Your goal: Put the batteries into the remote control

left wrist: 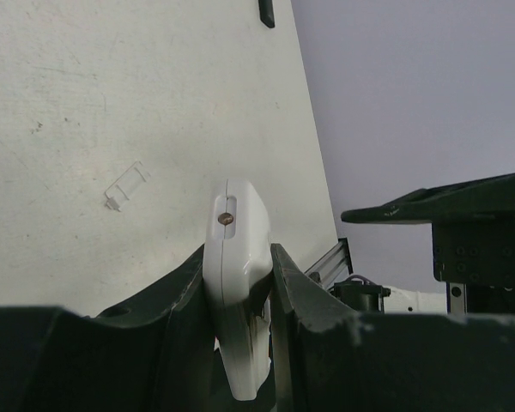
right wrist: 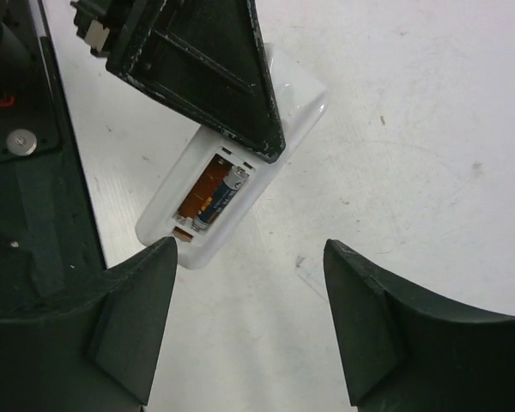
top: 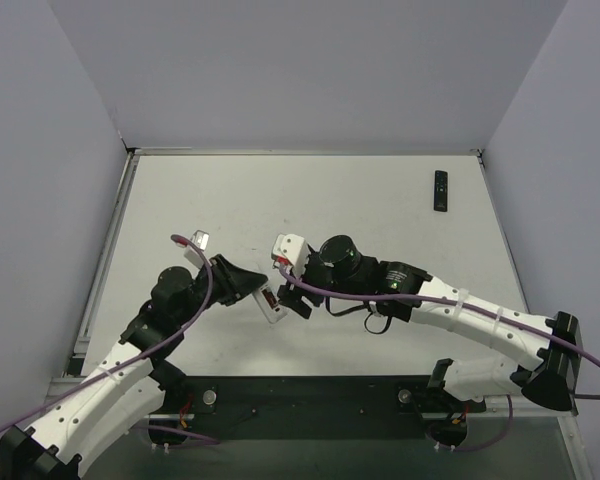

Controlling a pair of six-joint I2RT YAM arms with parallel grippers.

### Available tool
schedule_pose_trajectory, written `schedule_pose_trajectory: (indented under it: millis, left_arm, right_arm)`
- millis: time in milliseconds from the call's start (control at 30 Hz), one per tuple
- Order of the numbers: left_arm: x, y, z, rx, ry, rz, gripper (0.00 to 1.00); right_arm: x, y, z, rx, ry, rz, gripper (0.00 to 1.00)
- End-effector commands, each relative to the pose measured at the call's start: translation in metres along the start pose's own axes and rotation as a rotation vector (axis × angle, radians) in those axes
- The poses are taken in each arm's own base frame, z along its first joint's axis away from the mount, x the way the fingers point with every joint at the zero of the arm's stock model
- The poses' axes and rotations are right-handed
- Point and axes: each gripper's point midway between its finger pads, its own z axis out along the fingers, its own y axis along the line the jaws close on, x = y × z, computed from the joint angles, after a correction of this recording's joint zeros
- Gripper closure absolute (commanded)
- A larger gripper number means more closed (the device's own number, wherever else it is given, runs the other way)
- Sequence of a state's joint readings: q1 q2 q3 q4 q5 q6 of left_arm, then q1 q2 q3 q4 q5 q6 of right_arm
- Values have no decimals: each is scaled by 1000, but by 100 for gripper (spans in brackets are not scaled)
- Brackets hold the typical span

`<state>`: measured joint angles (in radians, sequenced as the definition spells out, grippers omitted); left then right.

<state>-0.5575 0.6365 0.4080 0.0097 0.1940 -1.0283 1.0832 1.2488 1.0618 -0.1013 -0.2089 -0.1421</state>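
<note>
Likely light, stiff, slick white plastic remote control [right wrist: 296, 99] clamped by its flat faces in left jaws, slim dark blue battery [right wrist: 227, 193] inside; right jaws wide, empty, beside.

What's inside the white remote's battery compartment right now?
One battery lies along one side of the open compartment; the slot beside it shows bare orange, no cell. Past the compartment's far edge, the white remote is hidden under a finger of the left gripper holding it.
</note>
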Motion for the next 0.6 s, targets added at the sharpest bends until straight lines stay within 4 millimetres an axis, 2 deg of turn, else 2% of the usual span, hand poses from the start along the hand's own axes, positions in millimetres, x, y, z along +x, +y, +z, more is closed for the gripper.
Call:
schedule_pose_trajectory:
  millis: [0,67,167,200,433,567]
  left_arm:
    - [-10,-46,-5,145,32,68,100]
    - [-9,-50,-5,157,53,76,100]
    - [-7,-54,-5,168,77,87,100]
    - [-6,-54,-5,168,82,88,100]
    - [-3,-61,-5,193,111,91,100]
    - [-3,-63,-6,200,114,93,100]
  right_arm:
    - [-15,2,-15,-93,-95,-269,41]
    - [-15,10,-17,-154,-129,-386,47]
    - [-20,19,-19,-209,-183,-443,52]
    - [-24,19,-19,-218,-198,-462,56]
    - [-39,25,-13,-247,-258,-492,66]
    - [-39,25,-8,-262,-250,-496,70]
